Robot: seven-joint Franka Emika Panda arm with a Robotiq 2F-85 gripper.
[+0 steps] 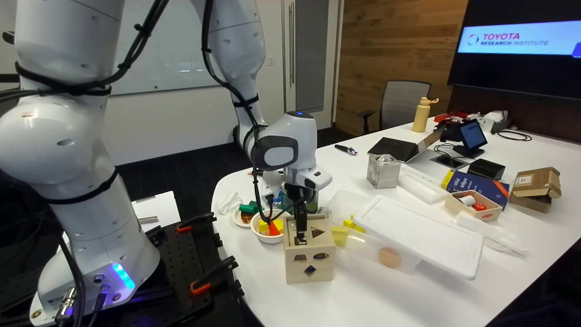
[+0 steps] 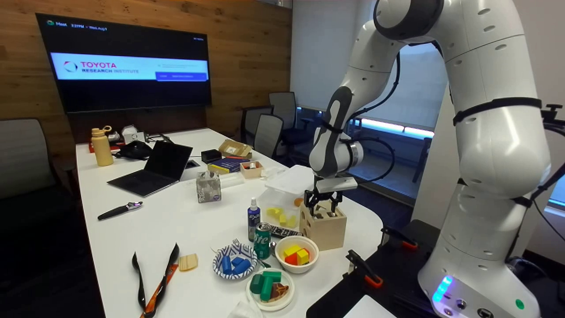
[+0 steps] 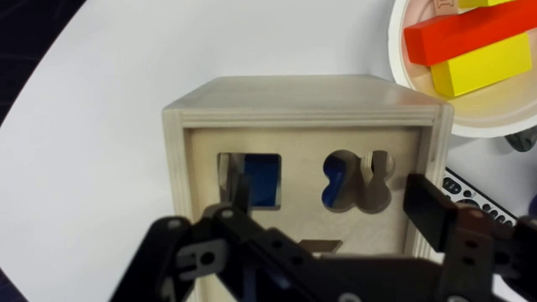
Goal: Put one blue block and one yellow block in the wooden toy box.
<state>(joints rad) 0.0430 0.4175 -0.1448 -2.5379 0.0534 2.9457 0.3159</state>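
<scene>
The pale wooden toy box (image 1: 310,272) stands on the table; it also shows in an exterior view (image 2: 331,232) and the wrist view (image 3: 302,94). My gripper (image 3: 331,193) is open and empty, its fingers spread over the box's top face. In both exterior views the fingertips (image 1: 300,236) (image 2: 322,213) are at the top of the box. A blue block (image 3: 262,180) lies inside the box, seen through the square and clover holes. Yellow blocks (image 3: 482,67) lie beside a red one in a white bowl (image 3: 396,54). More blue blocks (image 2: 241,266) lie in a patterned bowl (image 2: 217,270).
A clear plastic bin (image 1: 363,247) with yellow pieces and a white lid (image 1: 422,234) stands beside the box. A green can (image 2: 262,240), a spray bottle (image 2: 254,221), a remote (image 2: 284,232) and a plate (image 2: 288,300) with green blocks are near the bowls.
</scene>
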